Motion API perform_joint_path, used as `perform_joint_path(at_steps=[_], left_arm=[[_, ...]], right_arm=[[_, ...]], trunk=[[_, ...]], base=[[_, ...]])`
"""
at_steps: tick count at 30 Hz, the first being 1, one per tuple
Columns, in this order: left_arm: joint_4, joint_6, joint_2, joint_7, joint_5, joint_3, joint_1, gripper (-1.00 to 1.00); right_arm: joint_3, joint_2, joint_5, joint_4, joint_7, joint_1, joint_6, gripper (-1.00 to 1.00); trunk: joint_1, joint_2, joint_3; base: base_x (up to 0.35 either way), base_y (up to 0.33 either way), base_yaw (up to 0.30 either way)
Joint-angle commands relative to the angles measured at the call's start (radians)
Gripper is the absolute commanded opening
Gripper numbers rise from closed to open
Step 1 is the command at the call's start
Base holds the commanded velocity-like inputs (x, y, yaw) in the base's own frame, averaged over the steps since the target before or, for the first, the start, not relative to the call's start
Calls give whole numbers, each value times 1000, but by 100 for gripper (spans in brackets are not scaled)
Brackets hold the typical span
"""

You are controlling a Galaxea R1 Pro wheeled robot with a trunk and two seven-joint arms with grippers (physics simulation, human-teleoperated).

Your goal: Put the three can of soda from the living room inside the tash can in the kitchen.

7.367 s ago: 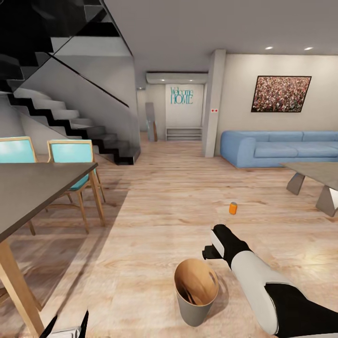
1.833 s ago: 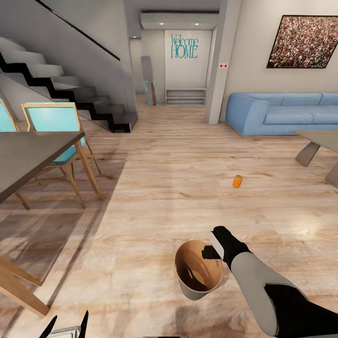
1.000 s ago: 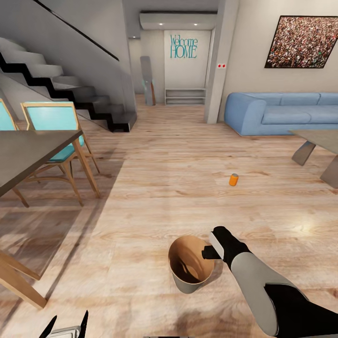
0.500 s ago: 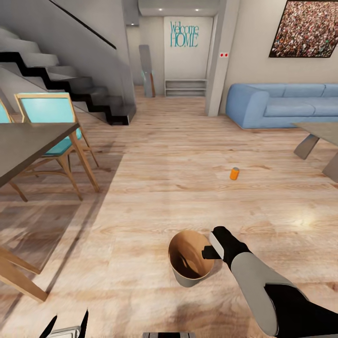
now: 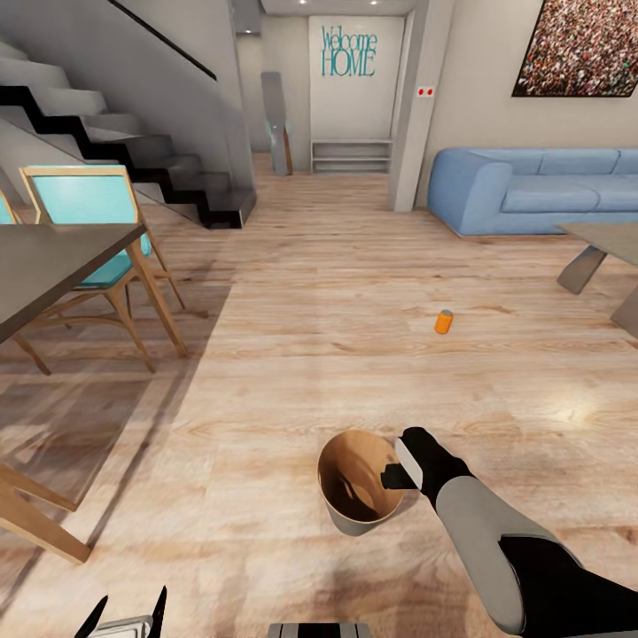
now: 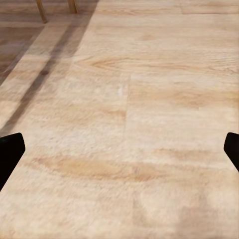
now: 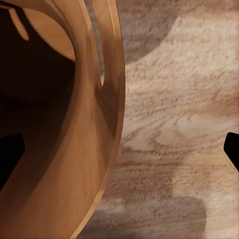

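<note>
One orange can of soda point(image 5: 444, 322) stands upright on the wood floor of the living room, well ahead of me. The tash can point(image 5: 358, 484), grey-white outside and coppery brown inside, stands on the floor near me. My right gripper point(image 5: 395, 478) is at its right rim. In the right wrist view the right gripper point(image 7: 119, 149) is open, its fingertips point(image 7: 10, 154) set wide apart, with the brown tash can wall point(image 7: 94, 129) between them. My left gripper point(image 5: 126, 614) hangs open low at the left, over bare floor in the left wrist view point(image 6: 119, 154).
A dark dining table point(image 5: 53, 266) with turquoise chairs point(image 5: 84, 213) stands at the left. A blue sofa point(image 5: 532, 186) and a low table point(image 5: 602, 252) are at the right. Black stairs point(image 5: 151, 151) rise at the back left. Open wood floor point(image 5: 337, 292) lies between me and the can.
The whole picture has shifted as the camera moved. The tash can has drawn up from below the right gripper until its rim stands between the fingers. The arms keep their pose.
</note>
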Motion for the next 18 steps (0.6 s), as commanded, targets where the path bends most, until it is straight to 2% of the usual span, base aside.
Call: perform_joint_path(at_steps=[1, 18], left_arm=[[0, 0, 0, 0, 0, 0, 0, 100], [-1, 0, 0, 0, 0, 0, 0, 100]], right_arm=[[0, 0, 0, 0, 0, 0, 0, 100], [0, 0, 0, 0, 1, 0, 0, 100]], trunk=[[0, 0, 0], [0, 0, 0]], base=[[0, 0, 0], [0, 0, 0]])
